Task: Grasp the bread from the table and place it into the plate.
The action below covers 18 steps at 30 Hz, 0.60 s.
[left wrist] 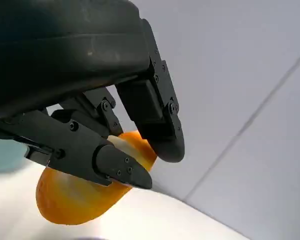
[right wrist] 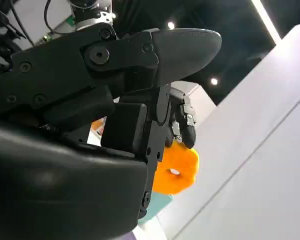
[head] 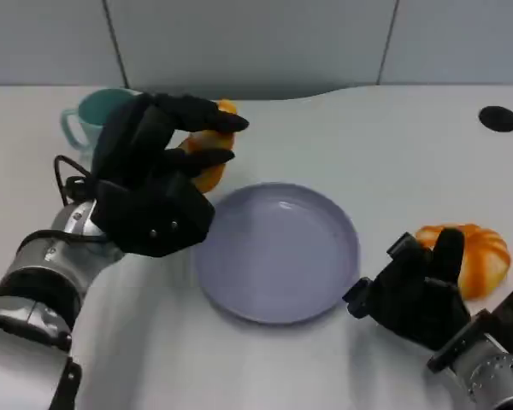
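Note:
My left hand (head: 154, 184) grips an orange bread roll (head: 212, 162) just left of the lilac plate (head: 325, 282), lifted off the table. The left wrist view shows its fingers (left wrist: 140, 130) closed around that roll (left wrist: 75, 197). A second orange roll (head: 477, 256) lies on the table to the right of the plate. My right hand (head: 419, 290) sits beside it with fingers spread, one fingertip overlapping the roll's near edge, holding nothing. In the right wrist view the lifted roll (right wrist: 177, 167) appears beyond my right hand's fingers (right wrist: 140, 125).
A teal cup (head: 90, 115) stands behind my left hand near the table's far left. A black round hole (head: 498, 118) is set in the table at the far right. A grey wall runs along the back edge.

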### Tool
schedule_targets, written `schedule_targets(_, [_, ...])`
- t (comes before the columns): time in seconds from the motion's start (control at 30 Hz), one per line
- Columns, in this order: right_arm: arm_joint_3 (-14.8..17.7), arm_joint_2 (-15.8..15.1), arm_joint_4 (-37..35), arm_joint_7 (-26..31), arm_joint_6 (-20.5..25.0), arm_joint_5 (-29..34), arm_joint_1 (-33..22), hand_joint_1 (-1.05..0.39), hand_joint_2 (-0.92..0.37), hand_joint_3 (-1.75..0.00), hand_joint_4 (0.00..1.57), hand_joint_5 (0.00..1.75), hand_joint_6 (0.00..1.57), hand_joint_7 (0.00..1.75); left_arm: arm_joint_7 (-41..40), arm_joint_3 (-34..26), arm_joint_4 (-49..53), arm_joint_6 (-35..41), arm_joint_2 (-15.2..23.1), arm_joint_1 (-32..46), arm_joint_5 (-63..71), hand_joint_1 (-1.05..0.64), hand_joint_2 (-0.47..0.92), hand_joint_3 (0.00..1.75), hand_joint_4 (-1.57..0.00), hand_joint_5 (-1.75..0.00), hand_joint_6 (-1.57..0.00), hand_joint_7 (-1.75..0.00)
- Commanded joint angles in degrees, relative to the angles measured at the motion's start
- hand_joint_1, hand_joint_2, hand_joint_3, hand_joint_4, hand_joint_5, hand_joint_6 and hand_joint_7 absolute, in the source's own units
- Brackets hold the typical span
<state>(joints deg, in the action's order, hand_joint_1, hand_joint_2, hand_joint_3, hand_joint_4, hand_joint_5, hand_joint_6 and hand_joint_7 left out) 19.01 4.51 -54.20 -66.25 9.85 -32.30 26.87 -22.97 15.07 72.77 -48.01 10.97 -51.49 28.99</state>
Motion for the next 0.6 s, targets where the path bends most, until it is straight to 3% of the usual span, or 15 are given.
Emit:
schedule_targets(0.03, [0.31,-0.16,0.25,-0.31,-1.27,-0.35,0.04,-0.70,-0.92,-0.26,1.57,0.22,1.47,0.00,4.09,0.25,-0.28,-1.79,-2.57,0.39,-1.59,-0.24,0.83,0.01,-1.19,-0.27,-1.19,0.00])
schedule_targets(0.37, [0.37,-0.27,-1.03,-3.16,-1.40,-0.53,1.07,-0.69,-0.92,-0.28,1.57,0.17,1.44,0.00,8.34,0.23,0.60,-4.02,-6.86,2.34,-3.09,-0.21,0.84,0.00,-1.19,-0.27,-1.20,0.00])
schedule_targets(0.43, [0.50,-0.18,-1.29,-3.49,-1.72,-0.55,1.10,-0.69,-0.92,-0.28,1.57,0.15,1.43,0.00,9.12,0.18,0.80,-4.64,-7.21,2.85,-3.28,-0.22,0.83,0.00,-1.13,-0.24,-1.15,0.00])
schedule_targets(0.5, [0.60,-0.07,-1.50,-3.63,-2.11,-0.54,1.07,-0.68,-0.92,-0.28,1.57,0.15,1.43,0.00,13.15,-0.03,1.06,-5.02,-7.08,3.28,-4.26,-0.30,0.81,0.00,-0.91,-0.13,-0.94,0.00])
schedule_targets(0.53, [0.57,-0.06,-1.54,-3.69,-2.26,-0.48,1.05,-0.68,-0.92,-0.28,1.57,0.15,1.43,0.00,15.29,-0.06,1.11,-4.80,-6.87,3.37,-4.72,-0.41,0.83,0.01,-0.66,-0.05,-0.70,0.00])
schedule_targets(0.6, [0.61,-0.26,-1.90,-3.80,-1.23,-0.63,1.28,-0.69,-0.92,-0.26,1.57,0.15,1.43,0.00,19.32,0.12,0.97,-3.12,-6.09,3.29,-5.10,-0.57,0.88,0.04,-0.34,-0.01,-0.42,0.00])
